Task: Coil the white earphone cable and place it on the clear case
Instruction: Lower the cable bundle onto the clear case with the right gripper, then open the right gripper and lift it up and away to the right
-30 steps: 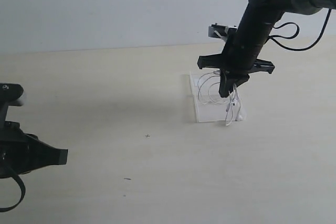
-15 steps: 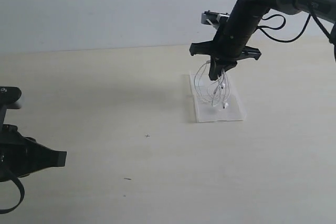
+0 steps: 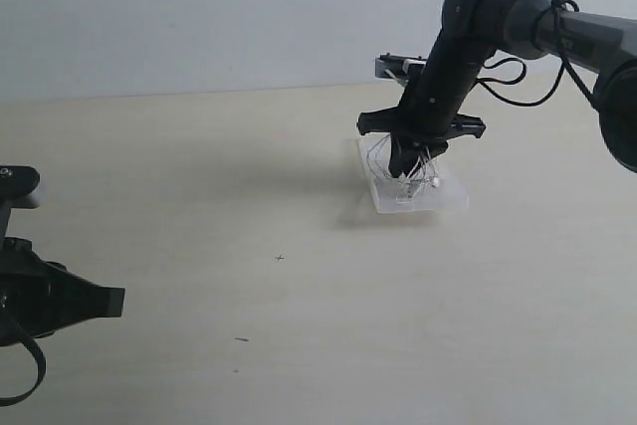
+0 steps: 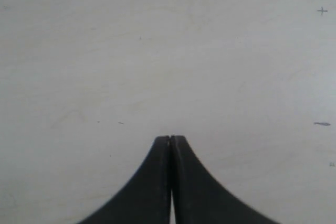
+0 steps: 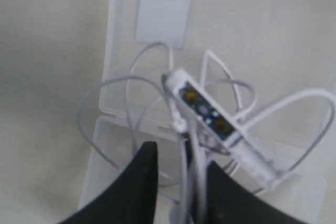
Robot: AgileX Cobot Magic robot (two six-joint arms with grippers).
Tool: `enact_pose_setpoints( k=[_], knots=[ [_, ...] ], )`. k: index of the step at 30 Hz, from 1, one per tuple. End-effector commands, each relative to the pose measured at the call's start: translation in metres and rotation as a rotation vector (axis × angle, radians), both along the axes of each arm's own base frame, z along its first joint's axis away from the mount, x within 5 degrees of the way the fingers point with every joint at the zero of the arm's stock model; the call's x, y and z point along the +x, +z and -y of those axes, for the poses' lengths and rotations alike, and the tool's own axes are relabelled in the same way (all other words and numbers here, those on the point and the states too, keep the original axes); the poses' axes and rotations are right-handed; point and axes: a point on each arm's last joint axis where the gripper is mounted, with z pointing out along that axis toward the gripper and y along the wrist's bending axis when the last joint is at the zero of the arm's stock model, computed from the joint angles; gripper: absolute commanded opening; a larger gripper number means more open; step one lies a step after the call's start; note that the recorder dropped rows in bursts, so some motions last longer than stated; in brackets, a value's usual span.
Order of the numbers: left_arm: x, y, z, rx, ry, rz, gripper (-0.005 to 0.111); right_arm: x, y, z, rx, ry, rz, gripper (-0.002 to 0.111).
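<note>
The white earphone cable [image 3: 386, 151] lies in loose loops on the clear case [image 3: 444, 200], just right of the table's middle. My right gripper [image 3: 407, 170] reaches down into the coil. In the right wrist view the right gripper [image 5: 181, 157] is open: cable strands [image 5: 190, 156] run between the fingers, against one of them and with a gap to the other. The inline remote [image 5: 210, 119] rests over the loops, and the case's white sticker [image 5: 163, 11] shows beyond. My left gripper [image 3: 111, 299] hovers low at the near left, and in its wrist view this gripper [image 4: 171, 138] is shut on nothing.
The pale table [image 3: 249, 176] carries only small dark marks [image 3: 280, 258] near its middle. A plain wall [image 3: 199, 17] rises behind the far edge. The right arm's black cable [image 3: 508, 72] loops beside its forearm.
The right gripper has lowered the hanging coil onto the clear case and shifted slightly left; the loops now rest on the case. The left arm has barely moved.
</note>
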Motion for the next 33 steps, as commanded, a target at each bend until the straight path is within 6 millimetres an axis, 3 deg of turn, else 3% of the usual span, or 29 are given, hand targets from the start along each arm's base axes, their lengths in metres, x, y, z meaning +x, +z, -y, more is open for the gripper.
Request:
enact_pose_setpoints(
  k=[1,4,17,19,21,22,24,28,33],
  knots=[
    [-0.001,0.001,-0.001,-0.004,0.010,0.000,0.000,0.002,0.006,0.003,-0.015,0.009,0.023,0.061],
    [-0.001,0.001,-0.001,-0.004,0.010,0.000,0.000,0.001,0.020,0.003,-0.009,0.008,0.051,0.072],
    [-0.001,0.001,-0.001,-0.001,0.006,0.001,0.000,-0.006,0.097,0.011,-0.029,-0.076,0.194,0.072],
    [-0.001,0.001,-0.001,0.004,0.001,0.002,0.000,-0.010,0.121,0.020,-0.088,-0.114,0.256,0.068],
    [-0.001,0.001,-0.002,0.048,-0.040,0.013,0.000,-0.019,0.148,0.026,-0.116,-0.148,0.311,0.043],
    [-0.001,0.001,-0.003,0.070,-0.052,0.012,0.000,-0.028,0.166,0.028,-0.107,-0.151,0.334,0.021],
    [-0.001,0.001,-0.003,0.070,-0.052,0.012,0.000,-0.048,0.189,0.033,-0.102,-0.149,0.353,0.001],
    [-0.001,0.001,-0.003,0.070,-0.052,0.012,0.000,-0.091,0.207,0.044,-0.118,-0.127,0.331,0.001],
    [-0.001,0.001,-0.003,0.070,-0.052,0.012,0.000,-0.174,0.198,0.063,-0.143,-0.138,0.211,0.001]
  ],
)
